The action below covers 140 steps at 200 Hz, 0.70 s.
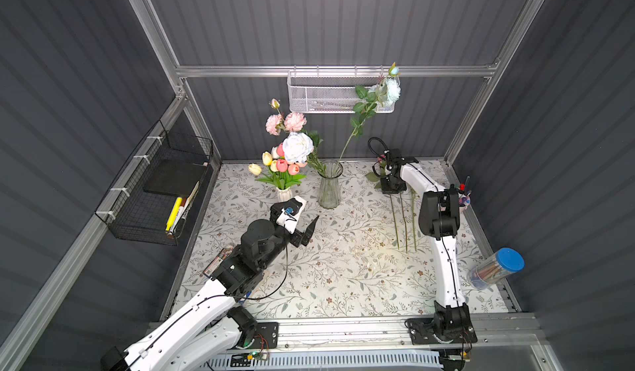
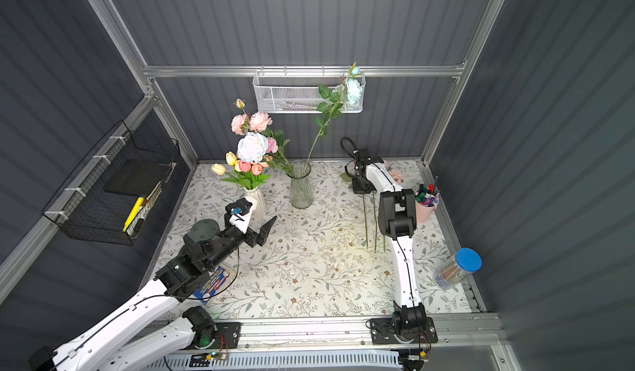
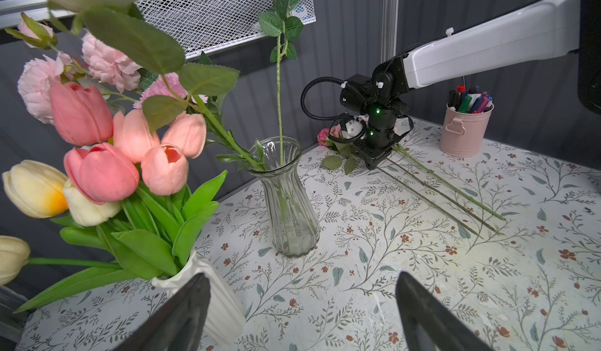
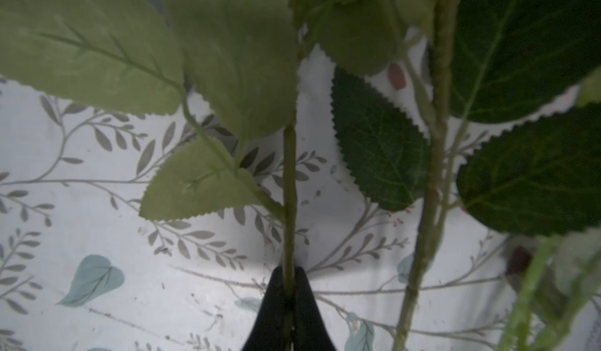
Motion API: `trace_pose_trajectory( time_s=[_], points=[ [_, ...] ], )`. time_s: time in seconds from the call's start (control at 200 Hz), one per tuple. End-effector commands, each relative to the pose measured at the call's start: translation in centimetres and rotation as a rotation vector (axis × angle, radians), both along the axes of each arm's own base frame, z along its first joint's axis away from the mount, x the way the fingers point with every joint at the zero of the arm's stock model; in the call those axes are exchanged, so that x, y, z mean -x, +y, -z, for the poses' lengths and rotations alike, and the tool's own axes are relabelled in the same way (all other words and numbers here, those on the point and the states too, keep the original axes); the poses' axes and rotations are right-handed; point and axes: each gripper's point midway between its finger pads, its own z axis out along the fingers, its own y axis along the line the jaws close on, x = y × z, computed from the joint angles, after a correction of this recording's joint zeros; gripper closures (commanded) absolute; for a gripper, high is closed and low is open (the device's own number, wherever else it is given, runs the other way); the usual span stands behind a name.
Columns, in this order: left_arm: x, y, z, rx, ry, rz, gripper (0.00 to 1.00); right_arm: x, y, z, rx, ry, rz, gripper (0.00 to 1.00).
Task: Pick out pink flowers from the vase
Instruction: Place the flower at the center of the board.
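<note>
Pink flowers sit in two places. Pale pink ruffled peonies [image 1: 294,121] stand in the clear ribbed glass vase [image 1: 330,187] at the back middle of the floral-patterned table cover [image 1: 343,276]. A large white rose [image 1: 297,147] partly overlaps them in both top views, and a tall pale blue rose [image 1: 391,89] leans right, against the white mesh wall basket [image 1: 326,94].

Three long green stems [image 1: 405,221] lie flat on the cover beside the right arm, well apart from the vase. A small pink bloom [image 3: 323,136] shows at their far end, and the arm's wrist hides the rest. The right gripper [image 4: 289,278] is down at the cover, jaws pressed onto a thin green stem [image 4: 289,170], apparently one of those three.

The left gripper [image 3: 301,278] hovers with jaws spread wide, holding nothing. It is just beside the white ribbed ceramic vase [image 3: 224,304], which holds salmon-pink tulips [image 3: 100,174] and yellow and cream tulips [image 3: 35,188]. That bunch and a broad leaf cover part of the peonies in the left wrist view.

A pink metal bucket of markers [image 3: 465,135] and a clear jar with a blue lid [image 1: 498,269] sit near the right edge. A black wire basket [image 1: 161,187] hangs on the left wall.
</note>
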Motion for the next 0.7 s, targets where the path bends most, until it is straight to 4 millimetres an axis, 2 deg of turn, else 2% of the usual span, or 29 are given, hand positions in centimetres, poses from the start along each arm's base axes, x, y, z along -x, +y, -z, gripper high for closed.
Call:
trace_pose_trajectory(
  time_s=[0.0, 0.195, 0.35, 0.43, 0.545, 0.695],
  points=[
    [0.2, -0.5, 0.0, -0.014, -0.011, 0.025, 0.09, -0.5, -0.2, 0.2, 0.005, -0.012, 0.025, 0.86],
    [0.3, -0.5, 0.0, -0.015, -0.012, 0.028, 0.09, -0.1, -0.9, 0.5, 0.047, 0.002, 0.033, 0.8],
    [0.2, -0.6, 0.1, -0.018, -0.011, 0.03, 0.09, 0.1, -1.2, -0.1, 0.066, -0.003, 0.037, 0.76],
    [0.3, -0.6, 0.0, -0.017, -0.014, 0.033, 0.09, -0.1, -1.1, -0.9, 0.059, -0.02, 0.04, 0.72],
    [0.3, -0.6, 0.0, -0.019, -0.014, 0.032, 0.09, -0.2, -0.9, -2.2, 0.051, -0.046, 0.041, 0.57],
    [0.2, -0.6, 0.2, -0.022, -0.012, 0.033, 0.09, -0.5, -0.1, -4.4, -0.005, -0.103, 0.044, 0.52]
  ],
)
